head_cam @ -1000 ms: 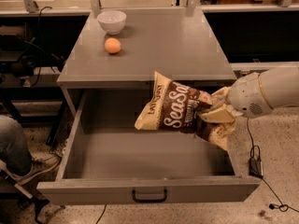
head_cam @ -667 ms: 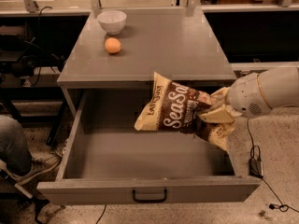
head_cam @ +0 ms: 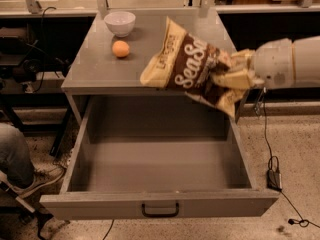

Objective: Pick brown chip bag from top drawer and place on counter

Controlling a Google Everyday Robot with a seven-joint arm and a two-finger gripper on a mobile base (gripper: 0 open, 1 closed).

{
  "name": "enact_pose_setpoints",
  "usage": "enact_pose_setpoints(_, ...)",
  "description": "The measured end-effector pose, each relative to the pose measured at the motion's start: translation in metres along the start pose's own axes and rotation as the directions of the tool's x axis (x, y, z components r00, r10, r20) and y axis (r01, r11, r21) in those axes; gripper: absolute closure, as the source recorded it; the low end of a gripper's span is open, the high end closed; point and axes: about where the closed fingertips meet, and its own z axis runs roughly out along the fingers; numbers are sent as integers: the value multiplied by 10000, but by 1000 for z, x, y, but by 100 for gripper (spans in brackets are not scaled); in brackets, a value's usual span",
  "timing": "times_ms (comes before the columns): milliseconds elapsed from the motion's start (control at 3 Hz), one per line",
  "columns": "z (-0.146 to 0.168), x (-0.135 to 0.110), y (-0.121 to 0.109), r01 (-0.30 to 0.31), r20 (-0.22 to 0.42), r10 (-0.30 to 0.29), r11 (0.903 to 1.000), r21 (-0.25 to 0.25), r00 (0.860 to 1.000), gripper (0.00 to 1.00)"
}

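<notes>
The brown chip bag [head_cam: 187, 64], dark brown with cream-yellow ends and white "Sea Salt" script, hangs in the air over the front right of the counter [head_cam: 100, 64]. My gripper [head_cam: 234, 74] comes in from the right and is shut on the bag's right end. The bag tilts, its left end over the counter's front edge. The top drawer [head_cam: 160, 156] stands pulled out and holds nothing visible. Its black handle [head_cam: 160, 210] is on the front panel.
A white bowl [head_cam: 120, 22] stands at the counter's back left, with an orange [head_cam: 121, 48] in front of it. A person's leg and shoe [head_cam: 20, 164] are at the left of the drawer. A cable and plug [head_cam: 274, 176] lie on the floor at right.
My gripper has lifted the chip bag up out of the drawer, and it now hangs at counter height over the counter's front right part.
</notes>
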Motion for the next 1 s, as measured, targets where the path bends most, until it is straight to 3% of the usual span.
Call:
enact_pose_setpoints(333,-9,-51,-44,84,1152,-212,9939,1103,9931,100)
enact_pose_setpoints(667,-5,-77,-95,-625,2034,118,9675,2449,9790,100)
enact_pose_setpoints(1000,5,-85,-139,-1316,2341,487,9264,3529,9710,100)
